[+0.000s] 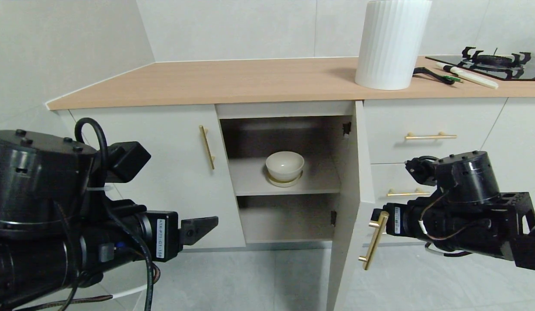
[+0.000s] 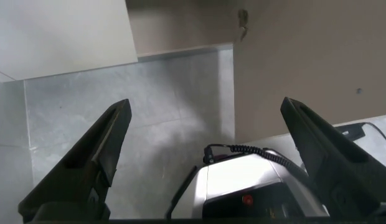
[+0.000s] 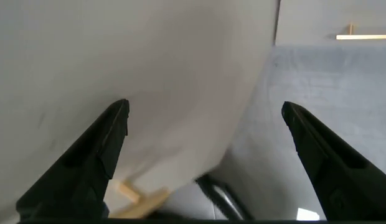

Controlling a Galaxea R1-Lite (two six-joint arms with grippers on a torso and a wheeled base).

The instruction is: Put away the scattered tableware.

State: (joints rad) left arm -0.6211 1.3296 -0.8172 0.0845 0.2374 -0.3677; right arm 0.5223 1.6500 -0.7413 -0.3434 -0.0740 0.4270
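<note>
A cream bowl [image 1: 284,165] sits on a small plate [image 1: 284,182] on the upper shelf [image 1: 319,181] of the open cabinet. The cabinet door [image 1: 349,194] stands swung out toward me, its gold handle [image 1: 373,239] on the outer face. My right gripper [image 3: 203,109] is open right beside that handle [image 3: 140,198], with nothing between its fingers. Low and left of the opening, my left gripper [image 1: 207,226] is open and empty over the floor, fingers [image 2: 99,149] wide apart.
On the wooden counter [image 1: 232,82] stand a tall white ribbed container [image 1: 392,43], a black-handled utensil [image 1: 431,75], a white-handled one [image 1: 470,77] and a gas hob [image 1: 496,62]. Drawers with gold handles [image 1: 430,136] lie right of the door. The cabinet's left door [image 1: 172,172] is closed.
</note>
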